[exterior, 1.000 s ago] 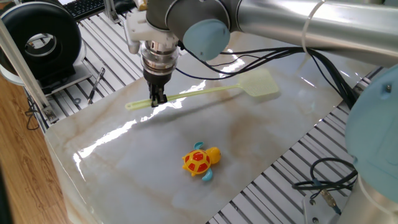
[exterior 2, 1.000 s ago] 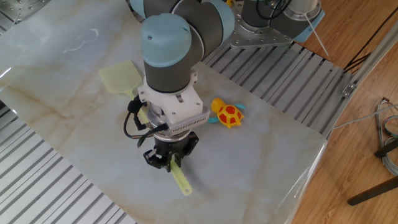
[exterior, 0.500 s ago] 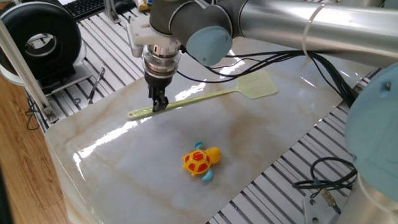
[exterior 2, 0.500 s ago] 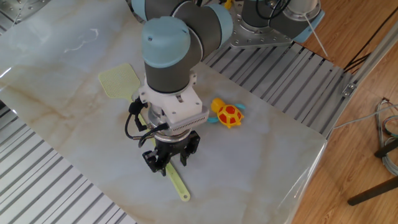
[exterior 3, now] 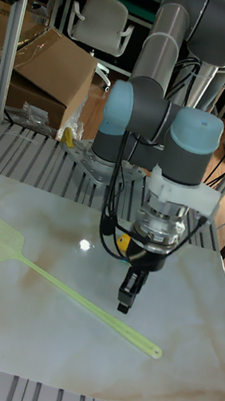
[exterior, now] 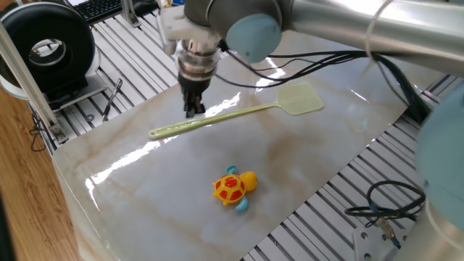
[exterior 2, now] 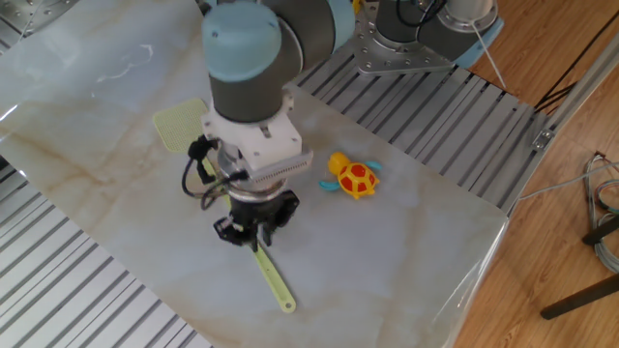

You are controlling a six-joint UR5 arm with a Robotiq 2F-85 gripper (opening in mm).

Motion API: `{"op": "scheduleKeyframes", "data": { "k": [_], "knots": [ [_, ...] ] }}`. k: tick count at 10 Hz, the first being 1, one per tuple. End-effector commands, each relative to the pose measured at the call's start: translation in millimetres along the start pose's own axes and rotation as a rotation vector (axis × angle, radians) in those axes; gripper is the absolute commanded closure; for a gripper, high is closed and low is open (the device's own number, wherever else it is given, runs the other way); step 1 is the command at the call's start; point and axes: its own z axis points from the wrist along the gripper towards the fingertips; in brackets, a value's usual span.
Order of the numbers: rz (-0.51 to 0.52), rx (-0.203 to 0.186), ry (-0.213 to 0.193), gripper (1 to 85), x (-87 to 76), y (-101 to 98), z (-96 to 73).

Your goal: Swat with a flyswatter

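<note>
The pale yellow-green flyswatter (exterior: 217, 118) lies flat on the marble table, its mesh head (exterior: 299, 99) toward the back right and the handle's end toward the left. My gripper (exterior: 194, 109) hangs just above the handle, a little in from its end, and holds nothing. In the other fixed view the gripper (exterior 2: 253, 235) is open over the flyswatter's handle (exterior 2: 273, 280), and the arm hides the middle of the handle. The tall fixed view shows the gripper (exterior 3: 128, 293) lifted clear of the flyswatter (exterior 3: 72, 299).
An orange-and-yellow toy turtle (exterior: 233, 188) sits on the table in front of the flyswatter, also seen as the turtle (exterior 2: 355, 178) right of the arm. Slatted metal rails border the marble top (exterior: 145, 196). A black round device (exterior: 47, 47) stands at the back left.
The gripper has let go of the flyswatter's handle and risen off it, shifting slightly toward the head. The flyswatter dropped flat onto the table and now lies still.
</note>
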Motion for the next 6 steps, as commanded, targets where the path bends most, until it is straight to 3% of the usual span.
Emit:
{"op": "scheduleKeyframes", "data": {
  "k": [1,3,4,5,6],
  "knots": [
    [0.152,0.031,0.017,84.3,2.4,0.0,-6.3],
    [0.244,0.122,0.036,84.3,10.3,-22.5,-8.2],
    [0.305,0.16,0.022,84.3,9.1,-32.0,-9.4],
    [0.382,0.158,0.001,84.3,16.5,-34.8,-11.6],
    [0.411,0.113,0.005,84.3,29.2,-28.2,-12.2]
  ]
}}
